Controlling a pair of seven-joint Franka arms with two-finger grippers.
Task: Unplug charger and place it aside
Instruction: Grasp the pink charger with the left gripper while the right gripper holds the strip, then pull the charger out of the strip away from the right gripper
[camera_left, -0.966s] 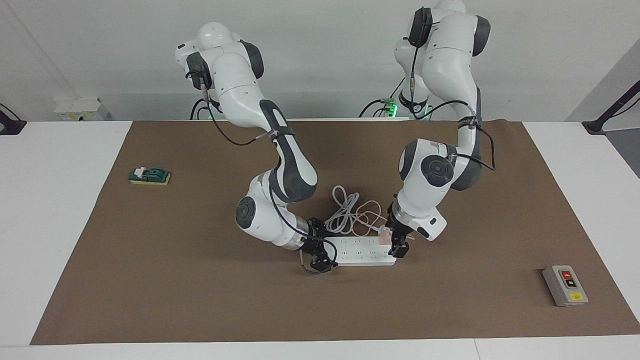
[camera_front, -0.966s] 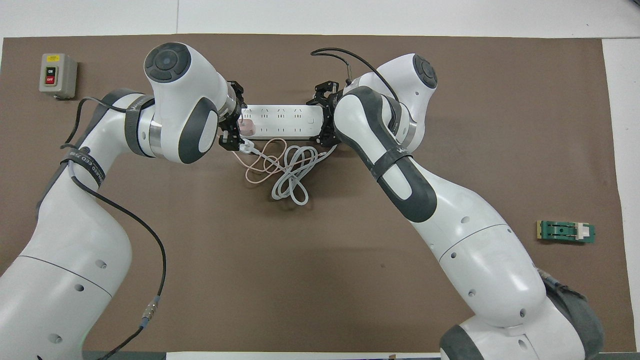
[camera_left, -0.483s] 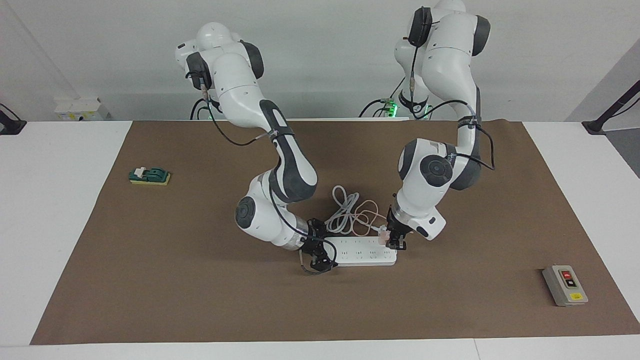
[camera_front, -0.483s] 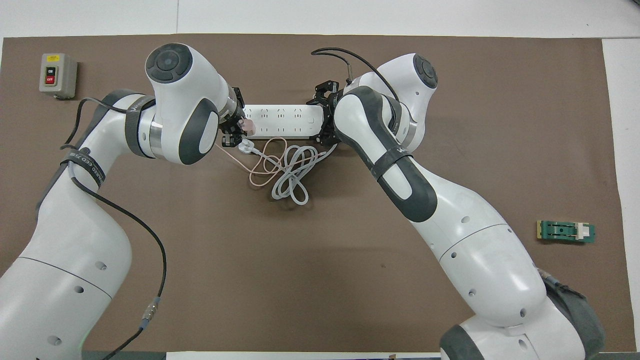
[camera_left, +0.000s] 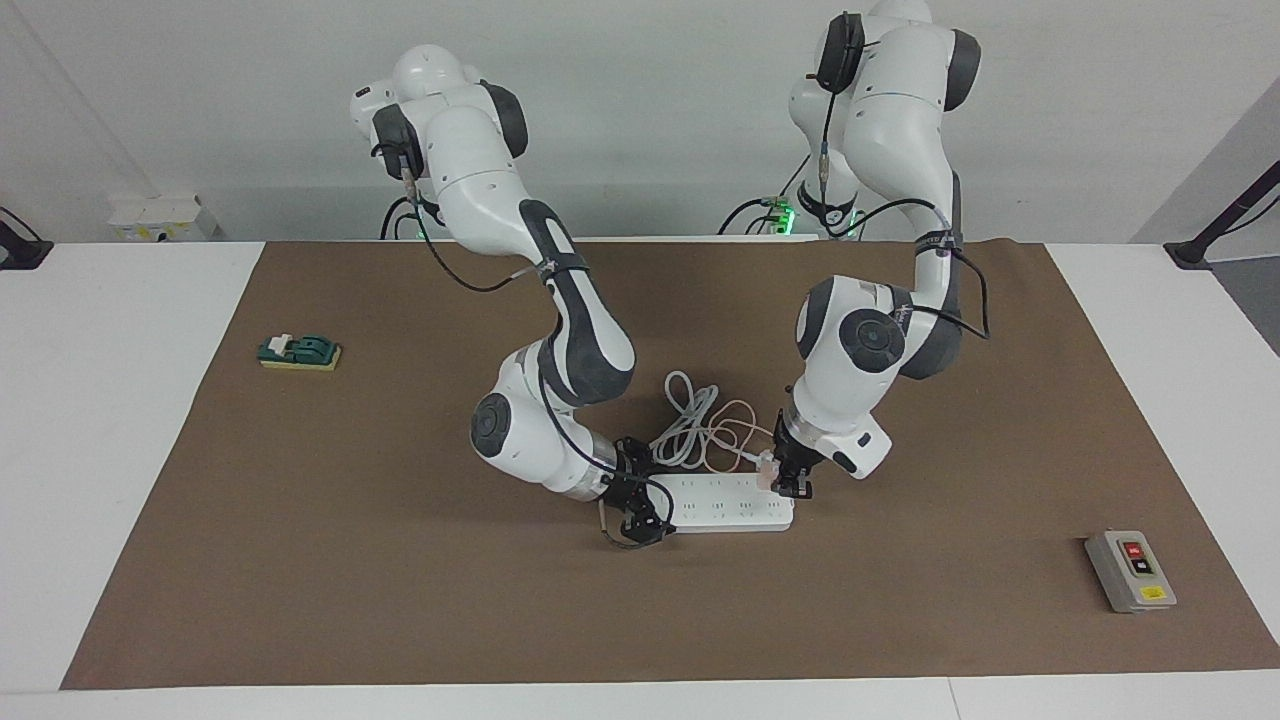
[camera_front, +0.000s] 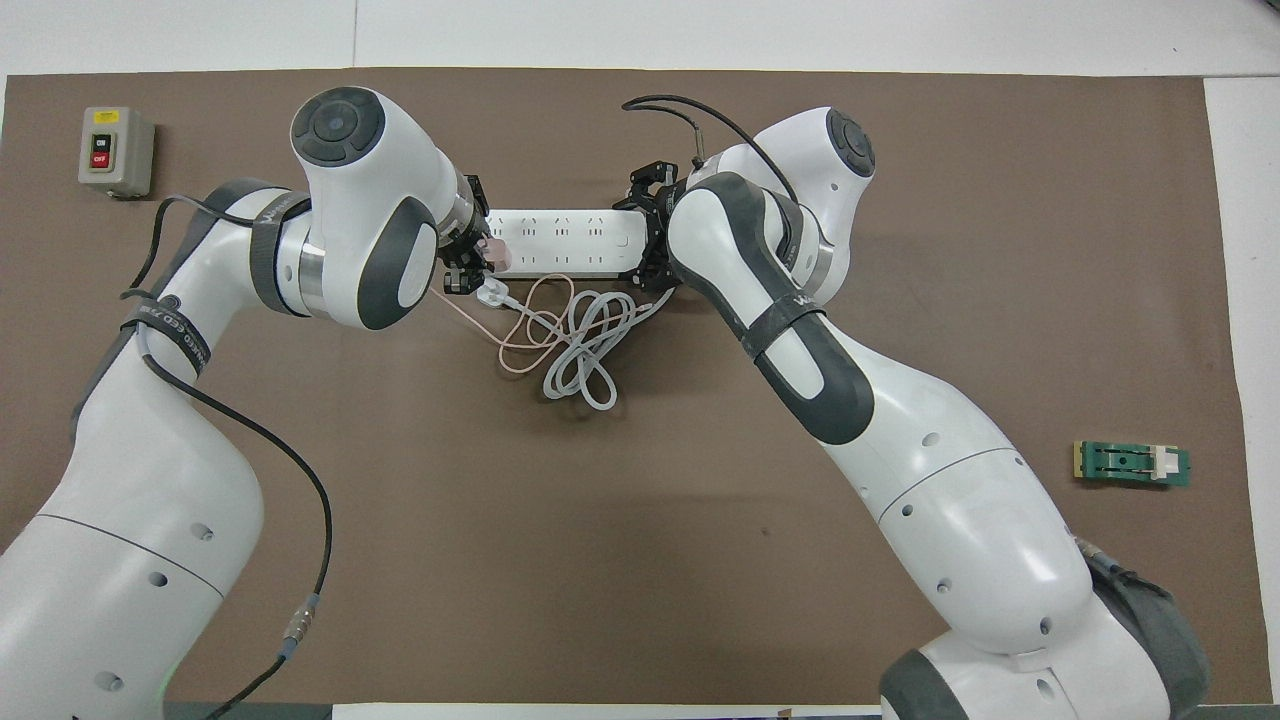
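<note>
Counter (camera_left: 120, 420): white, mostly covered by a brown mat (camera_left: 400, 600) (camera_front: 900, 150).

Power strip (camera_left: 730, 503) (camera_front: 565, 242): long, white, flat on the mat near the counter's middle, lengthwise along the counter.

Right hand (camera_left: 640, 520) (camera_front: 648, 235): down at the strip's end toward the right arm's end of the counter, fingers either side of that end. Whether they press on it: cannot tell.

Left hand (camera_left: 790, 480) (camera_front: 468, 262): at the strip's other end, fingers closed on the charger.

White cable (camera_left: 685, 425) (camera_front: 585, 350): thick, looped on the mat just beside the strip, on the side nearer the robots; its white plug (camera_front: 492, 293) lies by the left hand.

Charger (camera_left: 768, 470) (camera_front: 496, 255): small pale-pink cube, held in the left hand at the strip's end socket. Whether its pins are out of the socket: cannot tell. Its thin pink cord (camera_left: 735, 425) (camera_front: 520, 340) coils on the mat, overlapping the white cable.

Grey switch box (camera_left: 1130, 570) (camera_front: 115, 150): red and black buttons, near the counter's corner at the left arm's end, along the edge away from the robots.

Green block (camera_left: 298, 351) (camera_front: 1132, 464): small, with a white piece on top, near the right arm's end.
</note>
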